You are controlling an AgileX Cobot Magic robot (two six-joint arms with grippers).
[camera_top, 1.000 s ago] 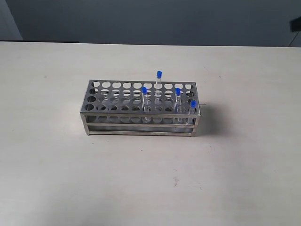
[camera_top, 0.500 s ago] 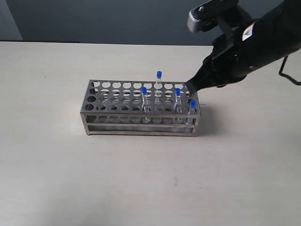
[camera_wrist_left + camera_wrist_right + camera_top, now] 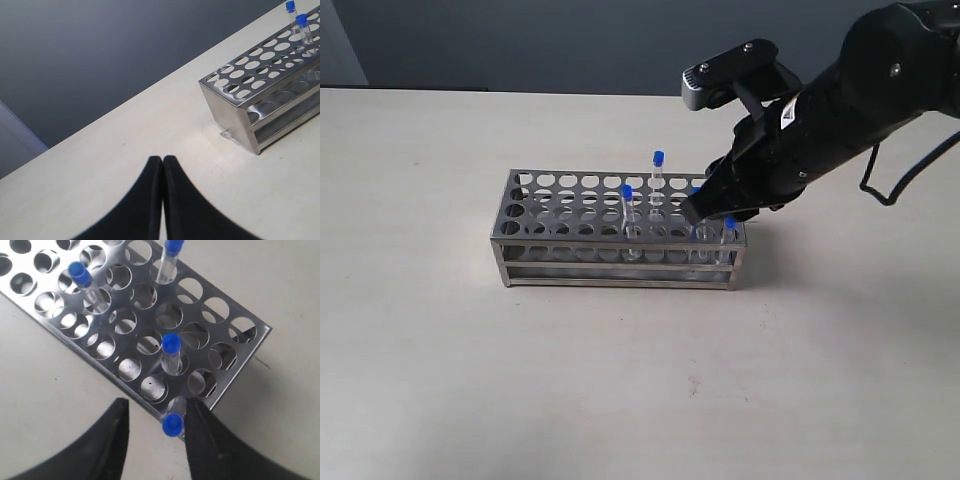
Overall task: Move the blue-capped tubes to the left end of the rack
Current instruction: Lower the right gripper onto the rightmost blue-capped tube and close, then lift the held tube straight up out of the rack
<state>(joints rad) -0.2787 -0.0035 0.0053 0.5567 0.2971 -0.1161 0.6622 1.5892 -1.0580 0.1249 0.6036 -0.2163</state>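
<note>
The steel rack (image 3: 610,266) stands mid-table with blue-capped tubes in its right half. One tube (image 3: 658,170) is in the back row, one (image 3: 627,205) is near the middle, and one (image 3: 729,232) is at the front right corner. The black right gripper (image 3: 705,213) hangs over the right end and hides a further tube. In the right wrist view the right gripper (image 3: 156,412) is open. The corner tube's cap (image 3: 172,424) sits between its fingers, close to one finger (image 3: 202,430). Another tube (image 3: 171,347) stands just beyond. The left gripper (image 3: 163,160) is shut and empty, off the rack's left end (image 3: 232,117).
The rack's left-hand holes (image 3: 545,200) hold nothing. Bare beige tabletop (image 3: 620,380) surrounds the rack, with a dark wall behind it. The right arm's black body (image 3: 840,100) and cable reach in from the upper right.
The right arm has come in from the upper right and moved down and left. Its gripper now sits over the rack's right end, around the corner tube. The tubes have not moved.
</note>
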